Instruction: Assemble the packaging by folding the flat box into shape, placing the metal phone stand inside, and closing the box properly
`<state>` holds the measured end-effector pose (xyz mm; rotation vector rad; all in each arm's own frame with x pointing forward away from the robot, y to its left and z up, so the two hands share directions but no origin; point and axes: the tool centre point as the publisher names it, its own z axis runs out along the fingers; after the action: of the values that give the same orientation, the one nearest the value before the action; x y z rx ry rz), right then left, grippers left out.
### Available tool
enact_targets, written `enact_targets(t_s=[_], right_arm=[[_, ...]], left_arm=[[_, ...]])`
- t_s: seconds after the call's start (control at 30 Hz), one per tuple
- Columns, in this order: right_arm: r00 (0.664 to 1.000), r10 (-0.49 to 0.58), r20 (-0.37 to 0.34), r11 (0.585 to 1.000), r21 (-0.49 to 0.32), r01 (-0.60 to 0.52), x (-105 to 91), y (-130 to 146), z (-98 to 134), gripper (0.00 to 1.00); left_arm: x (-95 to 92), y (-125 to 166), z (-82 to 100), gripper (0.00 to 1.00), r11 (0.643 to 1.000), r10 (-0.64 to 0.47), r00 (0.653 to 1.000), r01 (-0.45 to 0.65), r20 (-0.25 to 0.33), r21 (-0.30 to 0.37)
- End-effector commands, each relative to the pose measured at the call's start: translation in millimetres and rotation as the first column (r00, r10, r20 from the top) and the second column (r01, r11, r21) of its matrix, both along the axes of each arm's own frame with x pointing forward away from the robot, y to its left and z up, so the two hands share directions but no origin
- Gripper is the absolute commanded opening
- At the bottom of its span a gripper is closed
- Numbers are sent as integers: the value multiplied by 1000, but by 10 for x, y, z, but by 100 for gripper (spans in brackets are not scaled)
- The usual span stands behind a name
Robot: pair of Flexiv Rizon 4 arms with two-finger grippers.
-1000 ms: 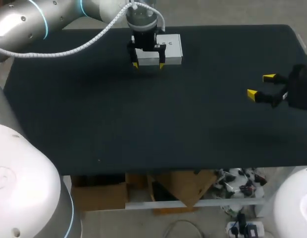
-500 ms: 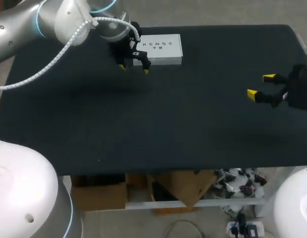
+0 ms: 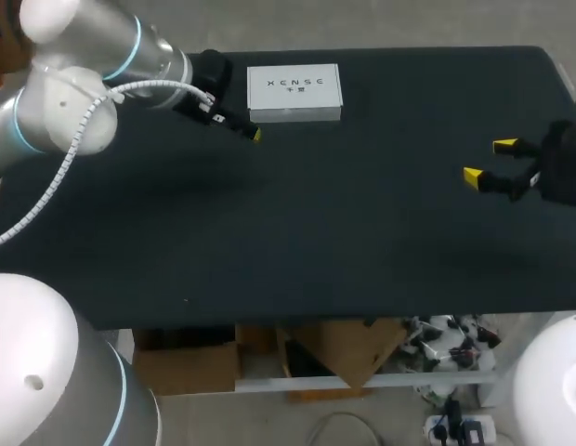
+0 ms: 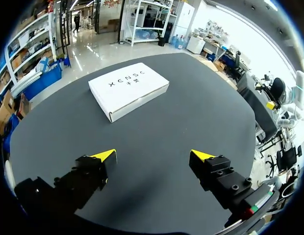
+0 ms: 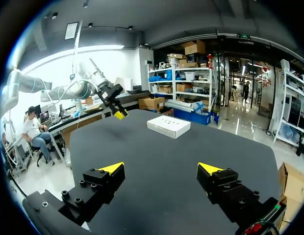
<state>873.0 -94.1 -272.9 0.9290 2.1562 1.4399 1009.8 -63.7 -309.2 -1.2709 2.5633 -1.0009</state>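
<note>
White cardboard box [image 3: 294, 92]: assembled into shape and lying flat with its lid face up, lettering printed on top. It sits on the black table [image 3: 316, 242] near the far edge, about midway from left to right in the head view. No gripper touches it.

Left gripper [image 4: 153, 155]: released. In the left wrist view its two yellow-tipped fingers stand wide apart, with only bare table surface between them. The box [image 4: 128, 90] lies ahead of the fingers, clearly apart from them and turned at an angle to them. In the head view the left gripper [image 3: 251, 133] is close to the box's near left corner. Only one yellow tip shows there, and contact with the box cannot be confirmed from that view. The left arm [image 3: 93, 84] comes in from the far left corner. A white spiral cable [image 3: 56, 174] runs along it to the wrist.

Right gripper [image 5: 161, 168]: released. In the right wrist view its fingers are spread and hold nothing, with table surface below them. The box [image 5: 168, 126] lies well ahead of it across the table. The left gripper [image 5: 118, 113] is visible beside that box, raised above the tabletop. In the head view the right gripper [image 3: 489, 160] sits near the table's right edge with both yellow tips apart, well away from the box.

Box contents: cannot be determined, as the lid face covers the interior.
</note>
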Motion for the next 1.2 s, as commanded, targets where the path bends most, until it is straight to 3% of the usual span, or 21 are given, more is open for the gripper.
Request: enact_targets(t_s=[0.03, 0.33, 0.57, 1.03, 1.2], right_arm=[[1000, 2, 5, 1000, 4, -2, -13, -11, -6, 100], [1000, 2, 5, 1000, 4, -2, -13, -11, -6, 100], [1000, 2, 5, 1000, 4, -2, -13, -11, -6, 100], [1000, 2, 5, 1000, 4, -2, -13, -11, -6, 100], [1000, 2, 5, 1000, 4, -2, -13, -11, -6, 100]], left_arm=[[-38, 88, 37, 100, 982, -1, 987, 31, 158, -188], [-175, 154, 67, 100, 980, -52, 970, 95, 238, -172], [-313, 170, 226, 100, 982, -117, 946, 155, 301, -105], [-313, 170, 226, 100, 982, -117, 946, 155, 301, -105], [-539, 294, 267, 100, 993, -60, 922, 93, 381, -69]])
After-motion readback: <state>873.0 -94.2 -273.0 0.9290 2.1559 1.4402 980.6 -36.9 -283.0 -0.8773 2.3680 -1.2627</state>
